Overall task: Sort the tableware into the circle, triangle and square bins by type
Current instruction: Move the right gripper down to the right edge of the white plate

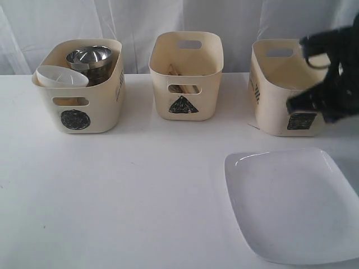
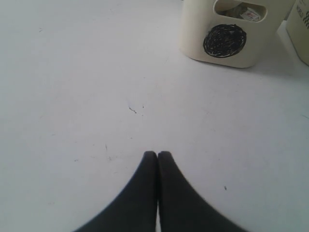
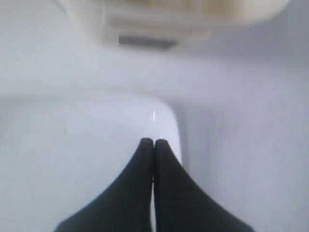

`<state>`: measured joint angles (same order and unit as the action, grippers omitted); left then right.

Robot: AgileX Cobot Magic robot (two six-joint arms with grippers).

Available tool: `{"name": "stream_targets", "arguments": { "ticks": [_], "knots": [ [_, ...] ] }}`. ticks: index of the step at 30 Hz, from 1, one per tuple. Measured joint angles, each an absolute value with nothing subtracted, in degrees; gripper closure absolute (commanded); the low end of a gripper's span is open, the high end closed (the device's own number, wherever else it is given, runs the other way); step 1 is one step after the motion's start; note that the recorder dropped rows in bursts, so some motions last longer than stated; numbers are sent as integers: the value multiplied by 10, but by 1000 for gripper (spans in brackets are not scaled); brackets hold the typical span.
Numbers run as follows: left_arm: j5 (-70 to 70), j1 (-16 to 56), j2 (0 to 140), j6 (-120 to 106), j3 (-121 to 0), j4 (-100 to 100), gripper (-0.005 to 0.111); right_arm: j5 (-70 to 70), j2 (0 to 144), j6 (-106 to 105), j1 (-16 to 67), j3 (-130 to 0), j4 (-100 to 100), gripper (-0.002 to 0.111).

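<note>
The large white plate lies flat at the front right. My right gripper is shut and empty, hovering over a corner of the plate. The square bin is blurred beyond it. In the exterior view the right arm is a dark blur in front of the square bin. The circle bin holds steel bowls and a white bowl. Wooden sticks show inside the triangle bin. My left gripper is shut and empty over bare table, facing the circle bin.
The three bins stand in a row at the back of the white table, before a white curtain. The left arm is out of the exterior view. Another bin's edge shows beside the circle bin in the left wrist view.
</note>
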<state>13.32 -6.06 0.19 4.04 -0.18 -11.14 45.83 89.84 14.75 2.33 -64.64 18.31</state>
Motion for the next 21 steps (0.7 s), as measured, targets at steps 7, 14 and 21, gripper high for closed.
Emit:
{"name": "stream_targets", "arguments": {
  "ticks": [7,14,21],
  "knots": [
    [133,-61,2,40,-2,-111,107,510,876,54,23,-473,110,97],
    [133,-61,2,40,-2,-111,107,498,878,68,23,-433,104,61],
    [133,-61,2,40,-2,-111,107,417,874,126,23,-431,69,61]
  ]
}}
